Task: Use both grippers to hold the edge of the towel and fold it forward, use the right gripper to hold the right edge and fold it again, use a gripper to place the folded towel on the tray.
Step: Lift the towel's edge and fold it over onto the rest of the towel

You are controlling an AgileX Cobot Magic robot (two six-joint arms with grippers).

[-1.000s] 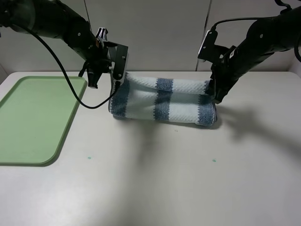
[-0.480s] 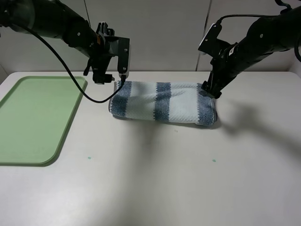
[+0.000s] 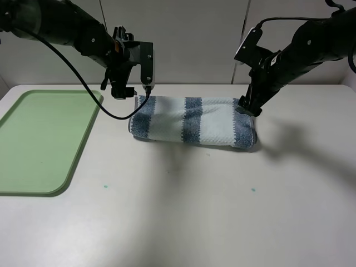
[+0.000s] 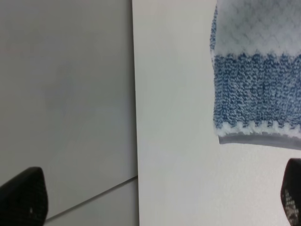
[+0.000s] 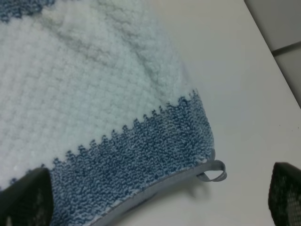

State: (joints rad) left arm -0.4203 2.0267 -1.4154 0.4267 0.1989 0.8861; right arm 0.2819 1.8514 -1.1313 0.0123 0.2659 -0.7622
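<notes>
Both jaws stand spread, gripping nothing. Our left gripper (image 3: 133, 90) hangs just over the left end of the towel (image 3: 192, 119), and our right gripper (image 3: 246, 108) is close over its far right corner, beside a grey loop (image 5: 214, 172). The folded towel lies mid-table (image 3: 183, 211), well apart from the tray (image 3: 41, 139) on the left. Both arms reach down, bent, from the sides.

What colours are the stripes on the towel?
The towel has dusty blue and pale mint-white stripes, clearest in the exterior high view.

Tray (image 3: 44, 139) cut off at left, towel (image 4: 256, 80) cropped in both wrist views, fingertips (image 4: 23, 195) mere corner slivers
</notes>
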